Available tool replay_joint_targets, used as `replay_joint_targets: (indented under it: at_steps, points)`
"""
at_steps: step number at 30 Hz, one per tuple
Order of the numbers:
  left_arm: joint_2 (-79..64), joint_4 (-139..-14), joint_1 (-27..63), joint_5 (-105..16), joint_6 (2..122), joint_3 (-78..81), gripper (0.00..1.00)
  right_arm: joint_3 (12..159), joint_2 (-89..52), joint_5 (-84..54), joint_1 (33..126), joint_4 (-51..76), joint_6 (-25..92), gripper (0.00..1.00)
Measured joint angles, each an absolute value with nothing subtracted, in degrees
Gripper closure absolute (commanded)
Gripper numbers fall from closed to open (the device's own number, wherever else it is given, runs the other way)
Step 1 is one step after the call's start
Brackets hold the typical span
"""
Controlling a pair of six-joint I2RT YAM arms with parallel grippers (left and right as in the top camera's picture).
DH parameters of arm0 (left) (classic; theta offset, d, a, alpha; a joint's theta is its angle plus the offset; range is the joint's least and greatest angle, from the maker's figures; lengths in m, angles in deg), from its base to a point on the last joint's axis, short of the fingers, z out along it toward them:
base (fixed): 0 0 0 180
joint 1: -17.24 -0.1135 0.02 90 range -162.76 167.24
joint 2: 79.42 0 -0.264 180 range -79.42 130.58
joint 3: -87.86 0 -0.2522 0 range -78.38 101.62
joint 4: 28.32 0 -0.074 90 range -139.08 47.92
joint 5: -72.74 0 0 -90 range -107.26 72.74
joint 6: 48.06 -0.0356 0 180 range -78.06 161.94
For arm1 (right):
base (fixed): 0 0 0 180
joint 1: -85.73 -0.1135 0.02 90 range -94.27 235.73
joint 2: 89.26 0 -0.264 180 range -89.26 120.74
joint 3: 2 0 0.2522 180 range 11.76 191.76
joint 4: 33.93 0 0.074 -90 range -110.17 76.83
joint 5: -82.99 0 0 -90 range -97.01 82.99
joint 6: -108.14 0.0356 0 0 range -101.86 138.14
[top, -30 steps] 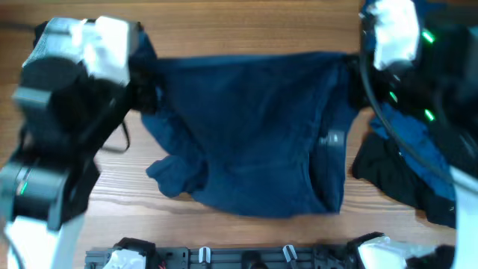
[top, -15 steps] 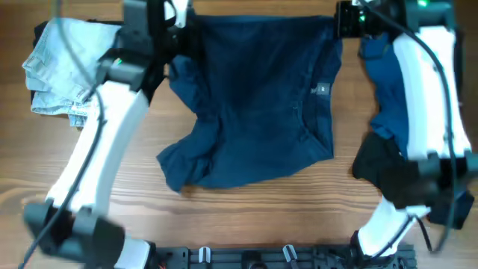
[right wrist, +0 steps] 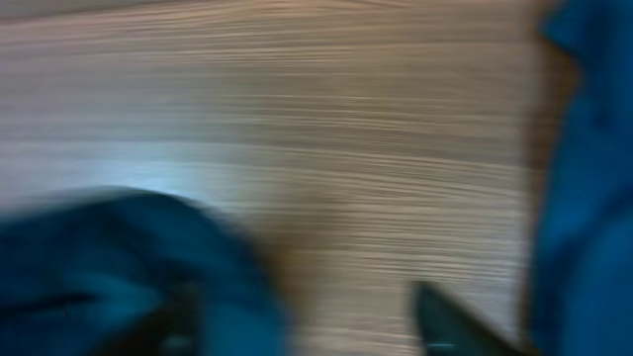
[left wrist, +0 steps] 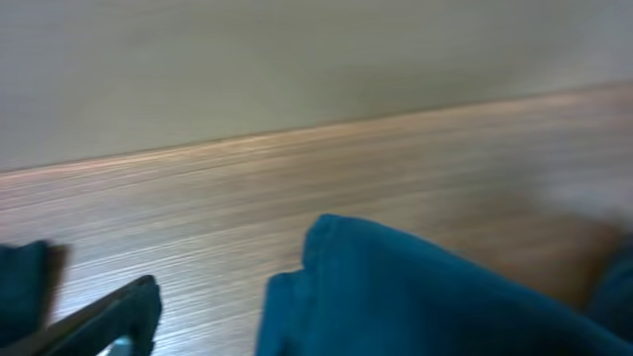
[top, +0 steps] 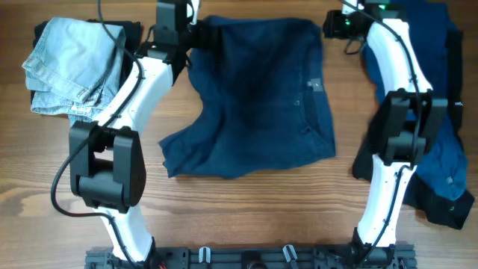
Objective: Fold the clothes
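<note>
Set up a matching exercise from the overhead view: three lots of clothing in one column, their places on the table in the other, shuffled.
Things:
1. light denim jeans
2. navy garment
3. dark clothes pile

Places:
A. along the right side
B. spread out in the middle
C. far-left corner

Pairs: 1-C, 2-B, 3-A.

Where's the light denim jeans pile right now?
In the overhead view, the light denim jeans lie folded at the far left of the table, beside the left arm.
</note>
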State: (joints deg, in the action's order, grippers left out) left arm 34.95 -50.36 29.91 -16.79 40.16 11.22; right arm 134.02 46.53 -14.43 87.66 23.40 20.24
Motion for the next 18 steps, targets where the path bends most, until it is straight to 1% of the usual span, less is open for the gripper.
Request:
replay_joint_targets:
  at_steps: [7,12,14,15,16,17,18]
  points:
    - [34.79,-51.91,27.28,-14.15,40.51,11.24,0.00,133.95,45.94,-13.16,91.53,23.49,22.23,0.00]
    - [34.27,-54.49,26.37,-14.08,41.01,11.24,0.01,133.95,42.79,-15.30,91.90,28.67,22.65,0.01]
    - [34.20,-56.13,26.41,-14.10,40.99,11.24,0.09,133.95,41.24,-17.51,91.66,29.74,22.39,0.01]
    - [34.20,-56.96,26.50,-14.10,40.81,11.24,0.23,133.95,40.58,-18.62,91.47,30.15,22.26,0.01]
    - [34.20,-57.76,26.56,-14.10,40.75,11.24,0.39,133.95,40.19,-19.80,91.16,30.57,21.84,0.02]
    - [34.20,-58.33,26.61,-14.15,40.97,11.24,0.68,133.95,39.93,-21.01,90.72,30.85,21.38,0.03]
    - [34.20,-58.66,26.63,-14.15,40.99,11.24,0.78,133.95,39.86,-21.97,90.33,30.87,21.08,0.03]
